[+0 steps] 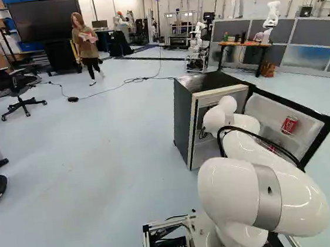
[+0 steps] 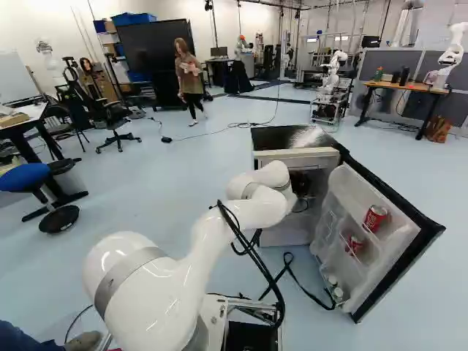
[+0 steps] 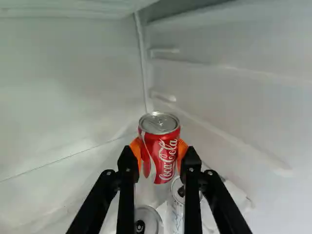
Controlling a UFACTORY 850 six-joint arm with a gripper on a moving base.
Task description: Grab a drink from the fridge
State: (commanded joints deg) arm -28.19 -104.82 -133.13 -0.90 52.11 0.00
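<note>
The fridge stands at one o'clock, the white arm reaching in past its door, swung toward two o'clock for access. Inside, the pincer grips the red can by both sides, likely to lift it upright.

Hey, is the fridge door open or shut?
Open: the door stands swung well out from the fridge, and the two red cans it holds are in plain sight.

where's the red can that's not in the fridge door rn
In the wrist view, the red can is inside the fridge, between the jaws, orange pads against both sides, near two silver-topped cans.
</note>
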